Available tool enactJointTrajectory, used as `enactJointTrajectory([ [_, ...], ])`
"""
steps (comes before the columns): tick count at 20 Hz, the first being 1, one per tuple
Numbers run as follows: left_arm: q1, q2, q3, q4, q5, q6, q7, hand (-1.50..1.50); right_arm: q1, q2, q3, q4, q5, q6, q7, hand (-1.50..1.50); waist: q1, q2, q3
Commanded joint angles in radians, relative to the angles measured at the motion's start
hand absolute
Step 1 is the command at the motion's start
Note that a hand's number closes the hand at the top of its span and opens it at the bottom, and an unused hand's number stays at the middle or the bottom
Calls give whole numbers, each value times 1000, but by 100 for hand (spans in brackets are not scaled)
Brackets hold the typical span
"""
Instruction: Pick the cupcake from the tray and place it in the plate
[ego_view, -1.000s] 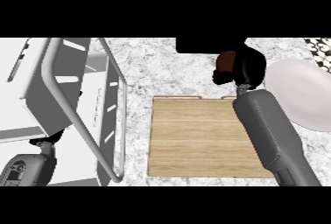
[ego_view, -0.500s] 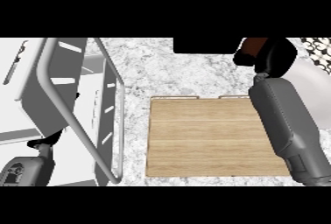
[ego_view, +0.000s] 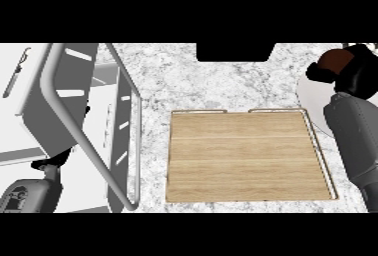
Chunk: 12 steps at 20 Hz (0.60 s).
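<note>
At the upper right of the frame the right hand (ego_view: 356, 70), fingers curled round the brown cupcake (ego_view: 337, 60), holds it over the white plate (ego_view: 310, 95), and being light, soft and crushable it is probably best gripped by its base.

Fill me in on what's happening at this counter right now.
The right hand is curled round the cupcake and holds it over the white plate at the right edge. The wooden tray has nothing on it. The left hand sits low at the left beside the white rack, handling nothing. The cupcake is not yet set down.
</note>
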<state>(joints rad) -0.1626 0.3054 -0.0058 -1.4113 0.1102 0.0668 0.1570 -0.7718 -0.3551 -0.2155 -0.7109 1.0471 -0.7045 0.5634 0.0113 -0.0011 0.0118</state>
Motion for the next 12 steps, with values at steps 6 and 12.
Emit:
enactJointTrajectory([
  [6,-63,-27,16,73,2,1,-19,0,56,-103,-74,191,-120,89,-191,150,-2,10,-11],
  [12,-39,-26,6,11,26,-7,17,0,54,-153,-221,293,-336,237,-398,-150,11,12,-9],
])
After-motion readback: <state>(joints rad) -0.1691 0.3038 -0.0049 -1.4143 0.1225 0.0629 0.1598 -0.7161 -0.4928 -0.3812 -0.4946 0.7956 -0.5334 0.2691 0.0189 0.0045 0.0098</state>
